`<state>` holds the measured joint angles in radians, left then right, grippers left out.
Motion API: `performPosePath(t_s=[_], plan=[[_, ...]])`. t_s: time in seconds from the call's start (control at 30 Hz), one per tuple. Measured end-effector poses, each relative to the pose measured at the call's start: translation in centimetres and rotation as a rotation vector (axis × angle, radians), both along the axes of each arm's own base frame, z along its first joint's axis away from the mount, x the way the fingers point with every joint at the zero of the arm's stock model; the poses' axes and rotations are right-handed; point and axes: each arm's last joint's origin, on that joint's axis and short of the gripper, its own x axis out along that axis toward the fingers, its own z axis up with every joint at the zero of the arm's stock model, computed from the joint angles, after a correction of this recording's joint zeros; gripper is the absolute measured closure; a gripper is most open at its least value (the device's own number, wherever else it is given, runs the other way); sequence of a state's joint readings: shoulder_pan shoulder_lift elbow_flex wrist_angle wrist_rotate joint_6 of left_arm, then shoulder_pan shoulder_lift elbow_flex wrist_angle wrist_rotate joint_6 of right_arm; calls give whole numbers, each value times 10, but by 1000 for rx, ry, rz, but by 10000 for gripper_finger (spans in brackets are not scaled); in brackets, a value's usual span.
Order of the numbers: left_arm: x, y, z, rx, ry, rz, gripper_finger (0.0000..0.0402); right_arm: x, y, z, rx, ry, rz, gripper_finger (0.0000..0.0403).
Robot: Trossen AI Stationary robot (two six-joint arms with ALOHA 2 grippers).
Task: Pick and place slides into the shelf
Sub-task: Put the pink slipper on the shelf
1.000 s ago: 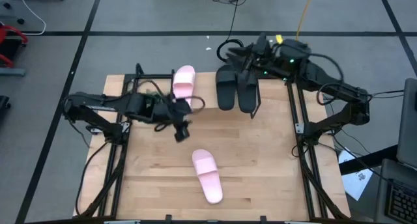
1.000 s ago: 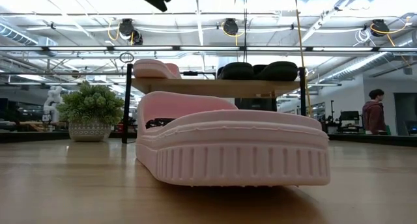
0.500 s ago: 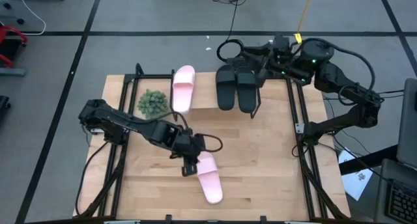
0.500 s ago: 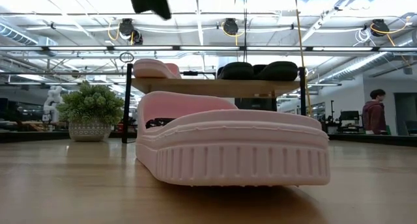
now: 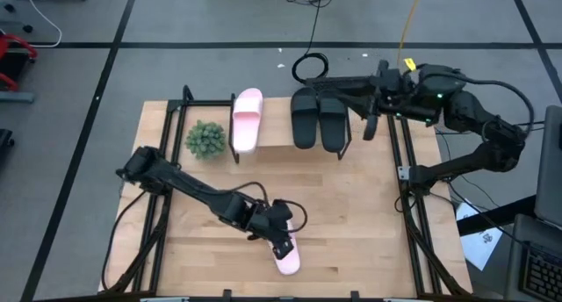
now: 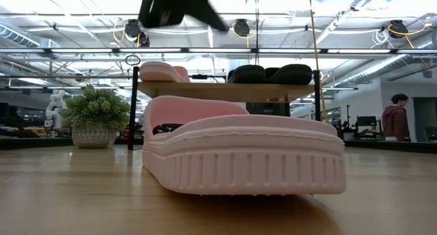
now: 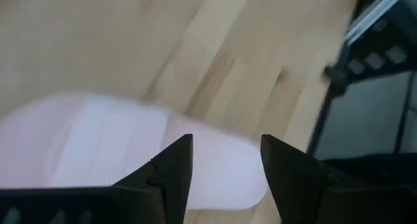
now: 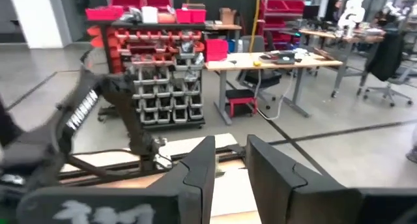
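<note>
Wooden table: pink slide, plant, shelf with three slides.

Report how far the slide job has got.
Done: both black slides and one pink slide sit on the shelf. In hand: the left tool, open, hovers over the last pink slide on the table, not gripping. Left: grasp and shelve it. The right tool waits beside the shelf.

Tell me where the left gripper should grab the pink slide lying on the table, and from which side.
Grip the pink slide across its wide strap, coming straight down from above. It lies flat, sole down, so the raised strap is probably the easiest part for the fingers to straddle. The left gripper already hangs open over it.
</note>
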<state>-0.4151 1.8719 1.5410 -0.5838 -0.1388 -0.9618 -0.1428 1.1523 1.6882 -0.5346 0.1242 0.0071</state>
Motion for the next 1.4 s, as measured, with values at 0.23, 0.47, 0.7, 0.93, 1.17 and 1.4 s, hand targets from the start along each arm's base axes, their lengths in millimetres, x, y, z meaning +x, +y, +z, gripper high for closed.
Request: performPosePath(t_s=[0.23, 0.47, 0.7, 0.93, 1.17, 1.4], plan=[[-14, 12, -23, 75, 276, -23, 220, -19, 8, 7, -5, -32, 27, 323], [-6, 8, -13, -30, 167, 58, 220, -27, 9, 10, -7, -52, 27, 323], [-9, -2, -8, 50, 95, 25, 220, -25, 8, 8, -31, -24, 28, 323], [-13, 31, -15, 119, 280, -40, 220, -25, 8, 7, -30, -25, 28, 323], [0, 71, -15, 62, 284, -125, 220, -25, 8, 6, -21, -11, 28, 323], [9, 96, -12, -65, 234, -223, 220, -25, 8, 6, -20, -7, 28, 323]])
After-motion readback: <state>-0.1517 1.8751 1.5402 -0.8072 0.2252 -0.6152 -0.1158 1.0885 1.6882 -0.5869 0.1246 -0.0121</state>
